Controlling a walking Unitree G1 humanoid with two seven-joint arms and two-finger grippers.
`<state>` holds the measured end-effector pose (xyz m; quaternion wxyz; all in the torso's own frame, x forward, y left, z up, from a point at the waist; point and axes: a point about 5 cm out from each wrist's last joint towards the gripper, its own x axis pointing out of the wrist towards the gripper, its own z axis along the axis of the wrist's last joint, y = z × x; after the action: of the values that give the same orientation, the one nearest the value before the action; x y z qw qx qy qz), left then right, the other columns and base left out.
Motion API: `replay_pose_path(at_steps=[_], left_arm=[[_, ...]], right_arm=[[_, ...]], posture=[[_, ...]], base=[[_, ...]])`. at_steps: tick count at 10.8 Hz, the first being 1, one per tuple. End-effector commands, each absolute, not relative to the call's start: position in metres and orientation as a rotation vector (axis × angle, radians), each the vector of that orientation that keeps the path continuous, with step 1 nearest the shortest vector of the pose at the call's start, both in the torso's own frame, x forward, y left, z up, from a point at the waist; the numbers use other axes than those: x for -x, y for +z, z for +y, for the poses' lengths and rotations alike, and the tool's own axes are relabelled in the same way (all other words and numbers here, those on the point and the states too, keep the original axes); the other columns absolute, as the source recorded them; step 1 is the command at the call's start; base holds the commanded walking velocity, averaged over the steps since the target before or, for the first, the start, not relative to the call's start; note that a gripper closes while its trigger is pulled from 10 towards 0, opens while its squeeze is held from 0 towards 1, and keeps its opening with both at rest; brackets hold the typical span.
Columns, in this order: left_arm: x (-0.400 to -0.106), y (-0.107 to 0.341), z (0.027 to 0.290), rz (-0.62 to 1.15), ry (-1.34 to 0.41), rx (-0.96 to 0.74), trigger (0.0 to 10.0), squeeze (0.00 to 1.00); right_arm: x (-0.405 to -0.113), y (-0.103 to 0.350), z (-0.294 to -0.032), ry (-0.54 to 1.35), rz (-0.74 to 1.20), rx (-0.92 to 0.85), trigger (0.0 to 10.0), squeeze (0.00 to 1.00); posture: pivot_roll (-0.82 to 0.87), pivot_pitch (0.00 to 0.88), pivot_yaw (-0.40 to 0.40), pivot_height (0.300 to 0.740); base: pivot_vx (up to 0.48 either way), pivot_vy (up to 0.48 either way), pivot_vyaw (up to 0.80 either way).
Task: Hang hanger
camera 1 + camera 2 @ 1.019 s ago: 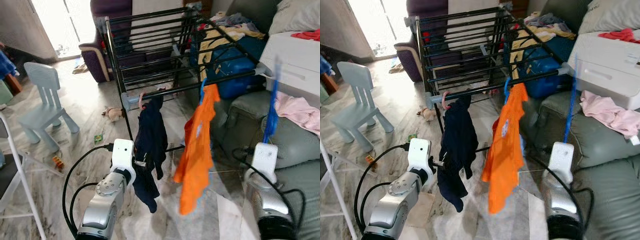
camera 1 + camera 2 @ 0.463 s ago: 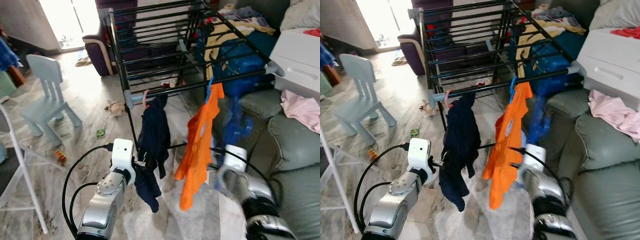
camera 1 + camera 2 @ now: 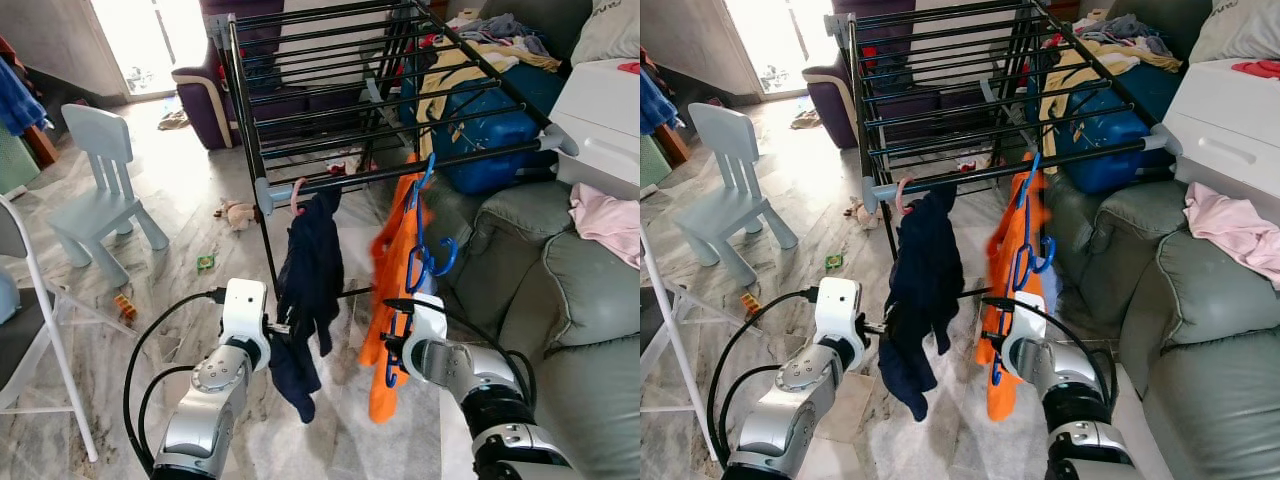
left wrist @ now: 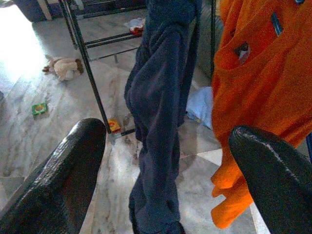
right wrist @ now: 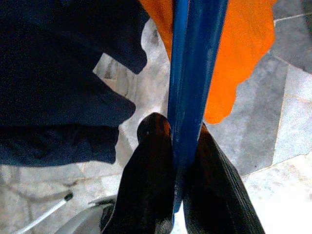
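The right gripper (image 5: 178, 161), which a second ago stood low by the sofa holding the blue hanger (image 3: 423, 262) upright and well apart from the rack, now sits in front of the orange shirt (image 3: 392, 300) with the hanger against it. The shirt, hanging broad before, now hangs turned edge-on.

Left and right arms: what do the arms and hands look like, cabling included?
Both arms are silver metal with rounded joint housings. The left arm carries a white boxy wrist module, with black cables looping out beside it. The right arm has a similar white module and black cabling along it. Each hand has two long, glossy black fingers.
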<state>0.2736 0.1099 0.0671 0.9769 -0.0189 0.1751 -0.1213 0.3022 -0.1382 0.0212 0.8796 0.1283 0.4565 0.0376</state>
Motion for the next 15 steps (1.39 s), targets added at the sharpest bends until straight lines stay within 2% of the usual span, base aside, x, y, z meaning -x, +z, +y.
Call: replay_pose_path(at_steps=[1,3,5,7,11,12,15], left_arm=[[-0.274,0.066,0.111,0.365,-0.244,0.026,10.0,0.0],[-0.275,0.066,0.109,0.365,-0.25,0.027,10.0,0.0],[-0.275,0.065,0.108,0.37,-0.254,0.024,10.0,0.0],[-0.275,0.065,0.109,0.374,-0.252,0.022,10.0,0.0],[-0.274,0.064,0.108,0.377,-0.257,0.019,10.0,0.0],[-0.275,0.065,0.108,0.376,-0.259,0.017,10.0,0.0],[-0.274,0.068,0.105,0.352,-0.277,0.03,10.0,0.0]], right_arm=[[-0.303,0.024,-0.136,0.109,0.948,-0.26,10.0,0.0],[-0.302,0.023,-0.142,0.1,0.942,-0.233,10.0,0.0],[-0.311,0.027,-0.155,0.1,0.87,-0.057,10.0,0.0],[-0.316,0.031,-0.158,0.189,0.842,0.062,10.0,0.0],[-0.308,0.022,-0.155,0.259,0.859,0.083,10.0,0.0],[-0.309,0.022,-0.161,0.218,0.848,0.084,10.0,0.0],[-0.312,0.029,-0.203,-0.013,0.79,0.101,10.0,0.0]], posture=[[-0.07,0.0,0.048,0.74],[-0.08,0.0,0.049,0.74],[-0.08,0.0,0.049,0.74],[-0.08,0.0,0.049,0.74],[-0.08,0.0,0.052,0.74],[-0.08,0.0,0.052,0.74],[-0.08,0.0,0.049,0.74]], base=[[0.0,0.0,0.0],[0.0,0.0,0.0],[0.0,0.0,0.0],[0.0,0.0,0.0],[0.0,0.0,0.0],[0.0,0.0,0.0],[0.0,0.0,0.0]])
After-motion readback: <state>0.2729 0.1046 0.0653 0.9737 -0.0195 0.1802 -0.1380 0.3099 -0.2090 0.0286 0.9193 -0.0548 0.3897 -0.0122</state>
